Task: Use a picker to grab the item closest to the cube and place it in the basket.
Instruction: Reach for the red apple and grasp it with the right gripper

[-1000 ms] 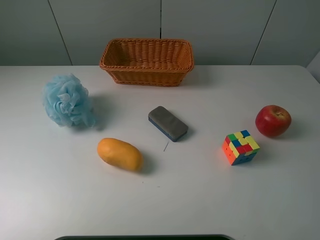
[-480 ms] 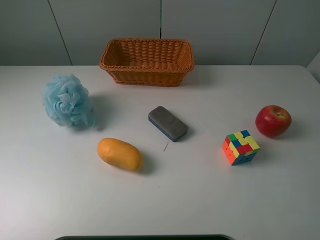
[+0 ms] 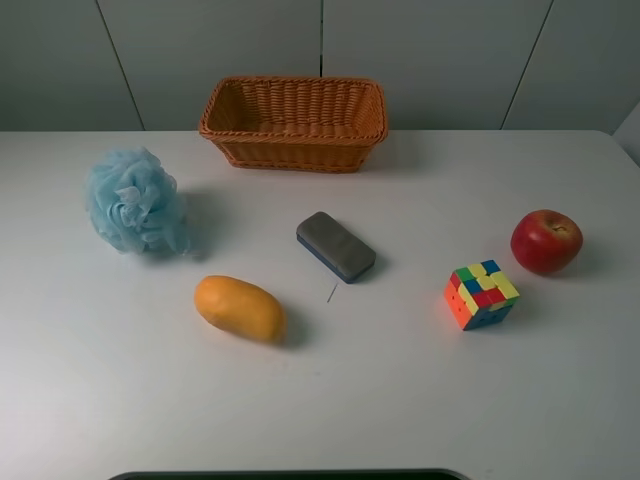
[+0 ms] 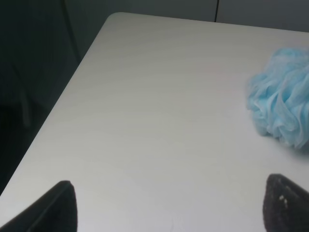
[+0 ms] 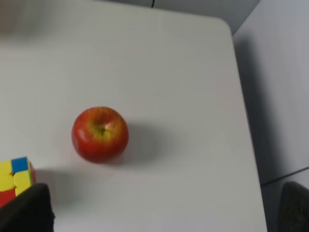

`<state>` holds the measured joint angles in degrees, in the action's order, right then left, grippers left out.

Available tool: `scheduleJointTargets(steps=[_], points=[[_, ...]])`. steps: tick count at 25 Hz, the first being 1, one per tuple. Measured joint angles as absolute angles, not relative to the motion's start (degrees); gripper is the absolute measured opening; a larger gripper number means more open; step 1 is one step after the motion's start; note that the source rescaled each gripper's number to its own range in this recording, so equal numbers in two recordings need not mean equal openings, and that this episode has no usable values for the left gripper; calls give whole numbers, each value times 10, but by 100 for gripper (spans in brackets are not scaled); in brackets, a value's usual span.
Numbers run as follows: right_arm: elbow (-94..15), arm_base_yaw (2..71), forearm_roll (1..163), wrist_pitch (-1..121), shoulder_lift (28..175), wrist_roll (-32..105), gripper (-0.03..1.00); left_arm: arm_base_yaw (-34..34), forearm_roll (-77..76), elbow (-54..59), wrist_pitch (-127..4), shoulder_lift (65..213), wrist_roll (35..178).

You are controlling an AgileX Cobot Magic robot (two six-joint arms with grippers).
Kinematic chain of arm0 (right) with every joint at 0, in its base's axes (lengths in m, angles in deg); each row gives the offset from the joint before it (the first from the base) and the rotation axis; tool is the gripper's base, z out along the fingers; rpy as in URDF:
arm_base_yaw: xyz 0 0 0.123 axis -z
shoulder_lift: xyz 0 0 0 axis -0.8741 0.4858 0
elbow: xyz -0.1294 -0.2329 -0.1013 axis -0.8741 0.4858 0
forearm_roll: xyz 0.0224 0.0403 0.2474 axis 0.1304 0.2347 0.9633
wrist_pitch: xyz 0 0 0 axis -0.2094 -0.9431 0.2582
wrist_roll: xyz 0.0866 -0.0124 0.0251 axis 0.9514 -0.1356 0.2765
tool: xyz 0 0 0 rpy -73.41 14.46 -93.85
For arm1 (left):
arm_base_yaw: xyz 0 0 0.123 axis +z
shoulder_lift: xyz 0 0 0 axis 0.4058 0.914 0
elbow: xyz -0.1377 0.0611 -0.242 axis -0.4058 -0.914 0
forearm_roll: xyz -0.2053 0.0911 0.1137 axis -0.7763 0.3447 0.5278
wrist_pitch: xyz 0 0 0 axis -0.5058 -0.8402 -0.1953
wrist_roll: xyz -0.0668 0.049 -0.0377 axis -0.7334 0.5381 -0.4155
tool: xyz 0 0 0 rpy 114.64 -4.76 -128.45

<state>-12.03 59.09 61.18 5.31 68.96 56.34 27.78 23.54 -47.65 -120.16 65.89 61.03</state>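
Observation:
A multicoloured cube sits on the white table at the right; a corner of it shows in the right wrist view. A red apple stands just right of and behind it, the closest item, also in the right wrist view. The wicker basket is at the back centre, empty. No arm shows in the exterior view. My left gripper is open above the table's left edge. My right gripper is open, its fingertips wide apart, with the apple ahead of it.
A blue bath pouf sits at the left, also in the left wrist view. An orange mango lies front left. A grey eraser lies in the middle. The table's right edge is close to the apple.

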Motion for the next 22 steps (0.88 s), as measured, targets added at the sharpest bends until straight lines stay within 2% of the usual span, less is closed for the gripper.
scheduleJointTargets(steps=[5,10,22], points=[[-195,591,617,74,889,533,100,278,235,-477,-1202,659,610],[-208,591,644,122,1031,486,100,278,235,-477,-1202,659,610],[-209,636,734,176,1220,387,100,278,235,-477,-1202,659,610]])
